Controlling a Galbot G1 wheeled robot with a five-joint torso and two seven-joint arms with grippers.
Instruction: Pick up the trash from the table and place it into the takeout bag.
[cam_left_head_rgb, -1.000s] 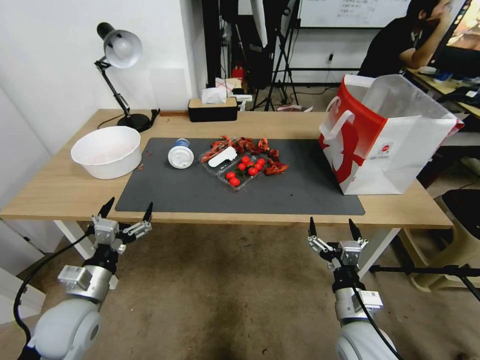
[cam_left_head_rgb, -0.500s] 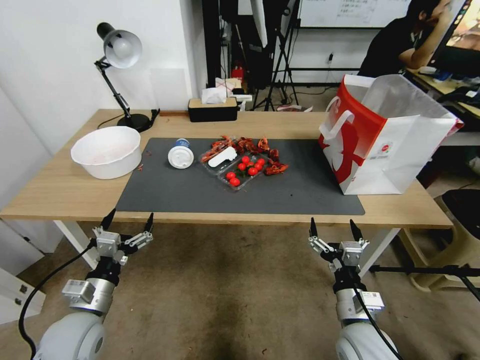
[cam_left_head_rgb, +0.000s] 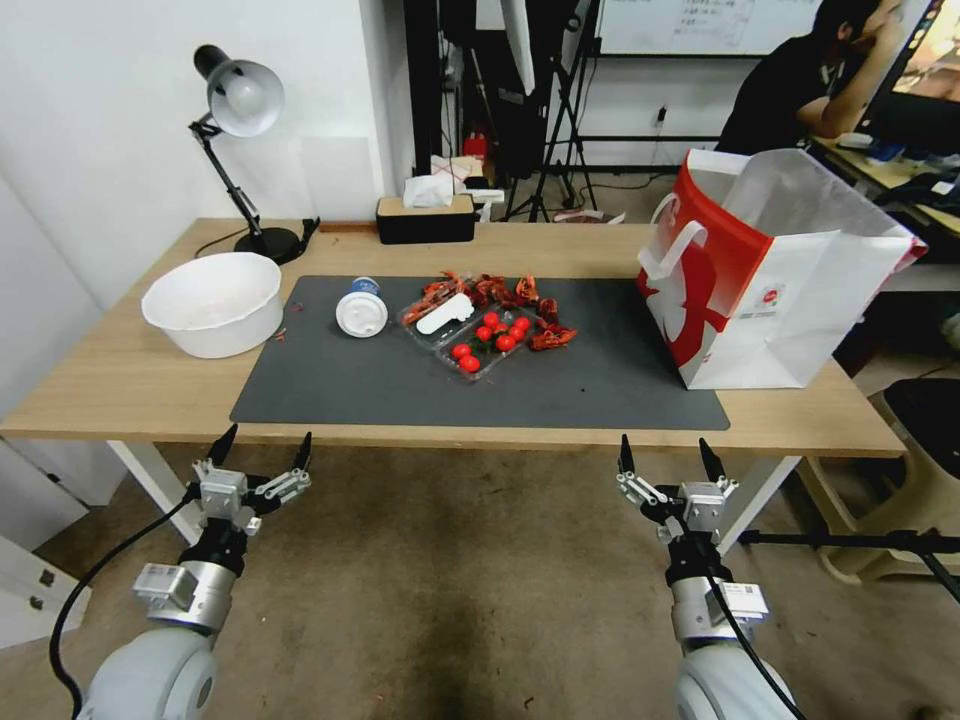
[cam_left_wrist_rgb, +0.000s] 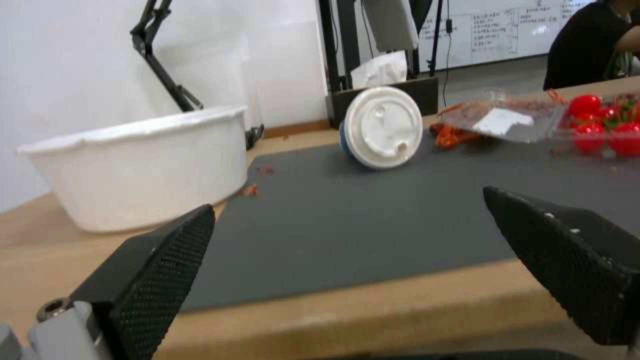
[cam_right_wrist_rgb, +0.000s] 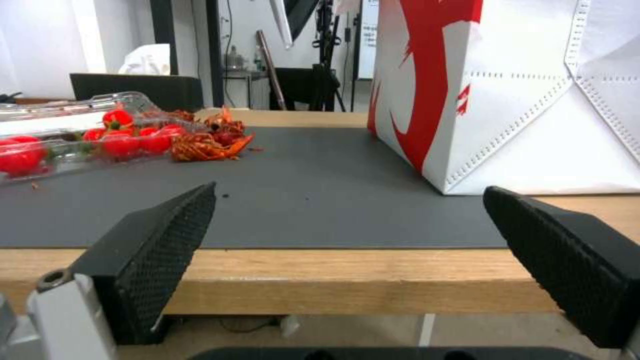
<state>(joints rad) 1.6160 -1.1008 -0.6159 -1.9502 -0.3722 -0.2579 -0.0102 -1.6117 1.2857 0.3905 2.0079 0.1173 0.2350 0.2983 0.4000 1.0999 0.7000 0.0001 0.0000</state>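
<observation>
On the light-wood table (cam_left_head_rgb: 120, 380) lies a dark grey mat (cam_left_head_rgb: 400, 385). The trash on the table: a white bowl (cam_left_head_rgb: 212, 302) (cam_left_wrist_rgb: 143, 165) at the left, a white-lidded blue cup (cam_left_head_rgb: 362, 308) (cam_left_wrist_rgb: 383, 127) on its side, a clear plastic tub (cam_left_head_rgb: 470, 335) (cam_right_wrist_rgb: 73, 140) holding red tomatoes, and red shell scraps (cam_left_head_rgb: 505, 292) (cam_right_wrist_rgb: 207, 140). The takeout bag (cam_left_head_rgb: 765, 275) (cam_right_wrist_rgb: 533, 95) stands upright and open at the right. My left gripper (cam_left_head_rgb: 270, 433) (cam_left_wrist_rgb: 347, 200) and right gripper (cam_left_head_rgb: 662, 442) (cam_right_wrist_rgb: 347, 192) are held open and empty in front of the table's front edge.
A desk lamp (cam_left_head_rgb: 240, 100) and a black tissue box (cam_left_head_rgb: 425, 218) stand along the table's far edge. A dark stool (cam_left_head_rgb: 930, 420) sits off the right end. Tripods and a seated person are in the room behind.
My left arm has sunk lower and drifted slightly right in front of the table edge. The right arm and the things on the table have not moved.
</observation>
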